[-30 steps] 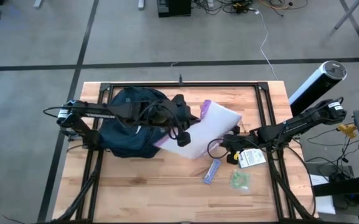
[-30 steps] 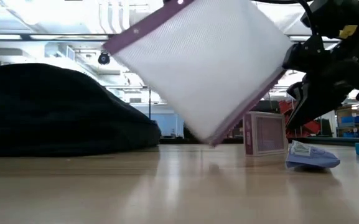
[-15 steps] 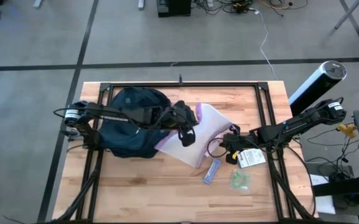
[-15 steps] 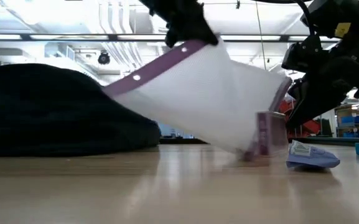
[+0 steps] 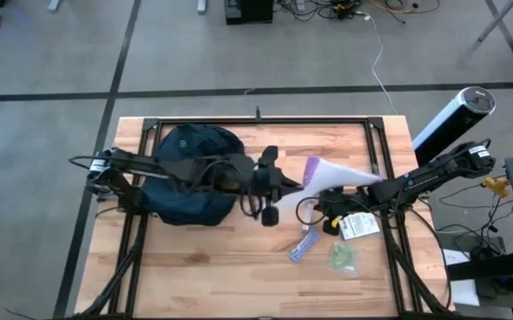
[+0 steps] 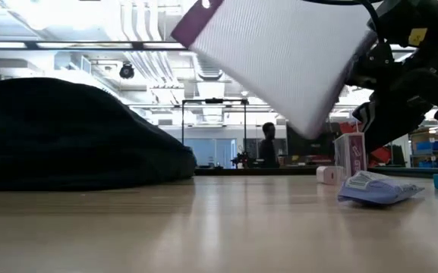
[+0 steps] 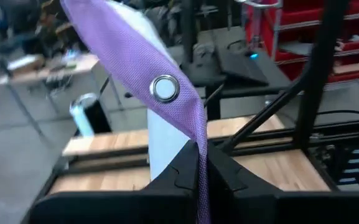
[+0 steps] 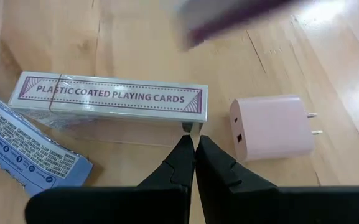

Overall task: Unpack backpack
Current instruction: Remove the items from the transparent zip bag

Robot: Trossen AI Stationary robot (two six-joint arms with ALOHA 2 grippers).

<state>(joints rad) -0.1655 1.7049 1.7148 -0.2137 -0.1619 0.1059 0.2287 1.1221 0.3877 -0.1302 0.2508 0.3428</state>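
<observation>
The dark navy backpack point(image 5: 185, 173) lies on the table's left half, also showing in the low view as a dark mound point(image 6: 74, 133). My left gripper point(image 5: 287, 182) reaches past it to the table's middle, shut on a white pouch with a purple edge point(image 5: 334, 174), which hangs high in the low view point(image 6: 287, 53). My right gripper point(image 8: 195, 149) is shut just above the table, its tips close to a box of playing cards point(image 8: 107, 99) and a pink charger point(image 8: 272, 127); it holds nothing. My left gripper pinches the pouch's purple edge band point(image 7: 199, 146) between its two fingers, a little below a metal snap point(image 7: 165, 88). The fingers come nearly level from the table's left. The pouch is lifted clear of the table, tilted, its white body beyond the fingers.
A blue packet point(image 5: 302, 244), a green packet point(image 5: 343, 258) and a white tag point(image 5: 360, 227) lie near the right arm. A black frame point(image 5: 265, 120) runs along the far edge. A white cylinder point(image 5: 452, 120) stands off the right corner. Bare wood shows near the front.
My left gripper, still shut on the pouch, first dipped so that the pouch's lower corner came down by the card box, then went up and toward the table's right edge. The pouch now hangs clear and shows edge-on from above. The card box stands farther right in the low view.
</observation>
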